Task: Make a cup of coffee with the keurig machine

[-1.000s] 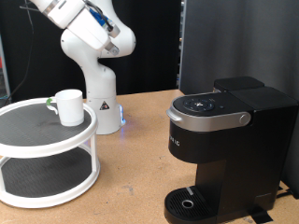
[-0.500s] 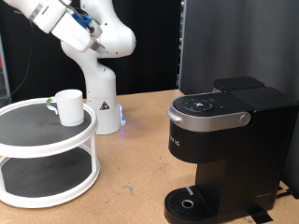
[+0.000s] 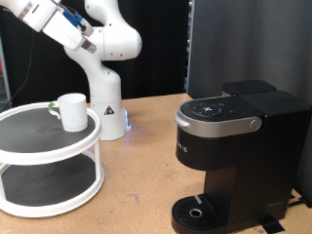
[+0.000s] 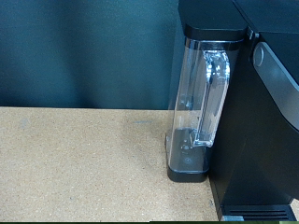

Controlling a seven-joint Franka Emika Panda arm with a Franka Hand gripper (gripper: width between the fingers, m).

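Observation:
The white cup [image 3: 71, 110] stands upright on the top tier of a round white two-tier stand [image 3: 49, 161] at the exterior view's left. The black keurig machine [image 3: 239, 146] stands at the right with its silver-rimmed lid down and nothing on its round drip tray [image 3: 200, 213]. The white arm [image 3: 49, 21] reaches out past the top left edge, and its gripper shows only in the exterior view. The wrist view looks at the machine's side [image 4: 257, 131] and its clear water tank [image 4: 201, 103] from some distance away.
The arm's white base [image 3: 105, 97] stands on the cork-brown table [image 3: 146, 185] behind the stand. A dark panel [image 3: 244, 44] rises behind the machine. Bare tabletop lies between the stand and the machine.
The arm's upper links have swung towards the exterior view's left and further out of the frame. The cup and the machine have not moved.

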